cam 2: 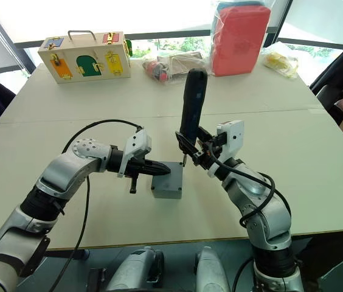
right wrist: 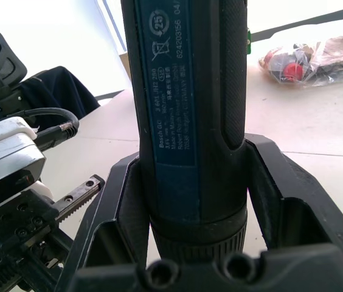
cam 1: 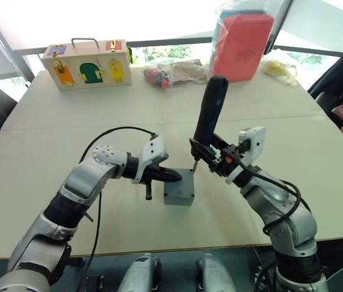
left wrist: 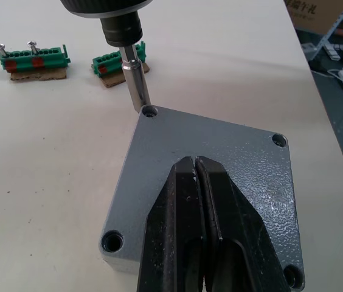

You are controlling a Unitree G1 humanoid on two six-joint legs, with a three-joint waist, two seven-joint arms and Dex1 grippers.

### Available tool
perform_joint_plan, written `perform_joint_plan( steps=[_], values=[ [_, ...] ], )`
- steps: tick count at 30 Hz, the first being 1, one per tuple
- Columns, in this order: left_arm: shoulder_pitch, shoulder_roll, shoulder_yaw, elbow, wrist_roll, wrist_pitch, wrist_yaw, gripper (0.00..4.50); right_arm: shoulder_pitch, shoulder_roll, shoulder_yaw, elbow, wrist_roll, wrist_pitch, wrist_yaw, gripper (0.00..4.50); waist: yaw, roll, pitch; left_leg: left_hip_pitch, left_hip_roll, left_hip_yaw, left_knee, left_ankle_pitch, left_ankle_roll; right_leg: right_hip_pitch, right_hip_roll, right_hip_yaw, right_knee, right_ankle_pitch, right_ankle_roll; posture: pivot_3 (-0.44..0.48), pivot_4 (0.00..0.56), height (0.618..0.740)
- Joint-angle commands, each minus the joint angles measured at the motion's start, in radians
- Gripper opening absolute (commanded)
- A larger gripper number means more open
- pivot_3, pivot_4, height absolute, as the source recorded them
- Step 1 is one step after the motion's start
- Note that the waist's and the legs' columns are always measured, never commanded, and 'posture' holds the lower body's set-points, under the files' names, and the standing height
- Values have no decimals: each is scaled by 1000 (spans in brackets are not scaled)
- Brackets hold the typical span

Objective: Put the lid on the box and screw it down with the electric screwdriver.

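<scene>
Left pincer (left wrist: 199, 182), fingers pressed together, is resting on the lid (left wrist: 220, 164), which sits on the box (cam 1: 179, 190) mid-counter (cam 1: 68, 140). Right pincer (cam 1: 211, 153) grips the screwdriver (cam 1: 210, 112) upright, bit just beside a far corner hole.

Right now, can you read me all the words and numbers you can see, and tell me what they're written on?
"BOSCH", running lengthwise on the blue label of the electric screwdriver.
"25" in a circle, top of that label, beside a crossed-out bin sign.
"62420356" and "04", along the label's edge; I am unsure of some digits.
The label's small lines are too tiny to read.
The cardboard box carries printed characters, cut off and unreadable.
</scene>
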Motion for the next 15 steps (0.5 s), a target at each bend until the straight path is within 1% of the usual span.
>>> perform_joint_plan(
  steps=[1,8,15],
  values=[
    [15,12,-7,-13,11,16,3,0,-57,-3,-29,-72,11,-38,-9,1843,0,0,0,0,0,0,0,0,0,0,0,0,0,0,0,0,150,740],
    [18,11,-8,-13,13,14,8,0,-100,-3,-56,-132,91,32,-34,1843,0,0,0,0,0,0,0,0,0,0,0,0,0,0,0,0,150,740],
    [10,7,-9,-2,17,6,8,0,-61,-6,-21,-123,70,23,-30,1843,0,0,0,0,0,0,0,0,0,0,0,0,0,0,0,0,150,740]
  ],
)
